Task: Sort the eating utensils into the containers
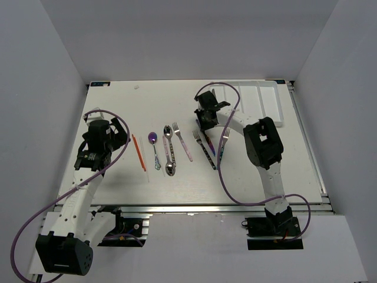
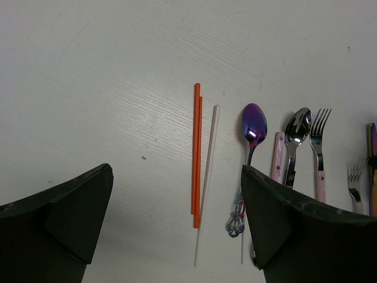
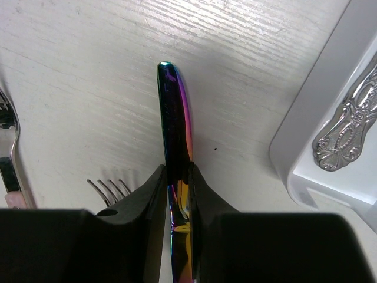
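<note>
The eating utensils lie in a row mid-table: orange chopsticks (image 1: 138, 152) (image 2: 196, 159), a pale chopstick (image 2: 209, 171), a purple spoon (image 1: 153, 138) (image 2: 254, 124), a silver spoon (image 1: 168, 131) (image 2: 298, 127), a pink-handled fork (image 1: 181, 141) (image 2: 320, 141) and further forks (image 1: 203, 147). My left gripper (image 1: 97, 147) (image 2: 177, 236) hangs open just left of the chopsticks' far ends, touching nothing. My right gripper (image 1: 204, 121) (image 3: 177, 171) is shut on an iridescent rainbow utensil (image 3: 175, 112), whose rounded end sticks out past the fingertips. The containers are one white tray (image 1: 262, 103) (image 3: 315, 124), just right of that gripper.
An ornate silver handle (image 3: 344, 127) lies in the tray's nearest compartment. Fork tines (image 3: 109, 187) show just left of my right fingers, and another fork (image 3: 7, 147) sits at that view's left edge. Purple cables loop beside both arms.
</note>
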`<move>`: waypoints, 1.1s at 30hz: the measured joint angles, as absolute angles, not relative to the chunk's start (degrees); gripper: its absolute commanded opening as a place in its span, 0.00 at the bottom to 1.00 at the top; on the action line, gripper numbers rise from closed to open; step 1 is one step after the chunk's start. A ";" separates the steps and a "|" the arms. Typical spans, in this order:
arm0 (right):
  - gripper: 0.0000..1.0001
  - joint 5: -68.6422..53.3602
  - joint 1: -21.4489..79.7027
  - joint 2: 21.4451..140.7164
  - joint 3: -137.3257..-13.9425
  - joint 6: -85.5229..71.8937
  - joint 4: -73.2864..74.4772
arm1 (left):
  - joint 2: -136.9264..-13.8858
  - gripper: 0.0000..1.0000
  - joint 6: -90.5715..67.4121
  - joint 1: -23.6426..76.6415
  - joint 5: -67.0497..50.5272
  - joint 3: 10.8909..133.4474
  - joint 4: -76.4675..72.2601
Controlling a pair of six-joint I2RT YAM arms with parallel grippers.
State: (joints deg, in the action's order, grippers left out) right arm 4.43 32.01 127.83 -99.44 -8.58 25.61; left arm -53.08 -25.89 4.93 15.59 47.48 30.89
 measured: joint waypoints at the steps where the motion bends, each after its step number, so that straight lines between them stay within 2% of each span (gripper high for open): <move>1: 0.00 4.43 32.01 127.81 -99.44 -8.58 25.69 | -53.08 0.98 -25.89 4.93 15.59 47.48 30.89; 21: 0.00 4.05 31.94 125.23 -99.79 -8.58 27.31 | -53.08 0.98 -25.89 4.82 15.57 47.48 30.89; 33: 0.00 2.37 27.46 124.75 -107.57 -9.02 29.28 | -53.10 0.98 -25.89 4.82 15.57 47.48 30.89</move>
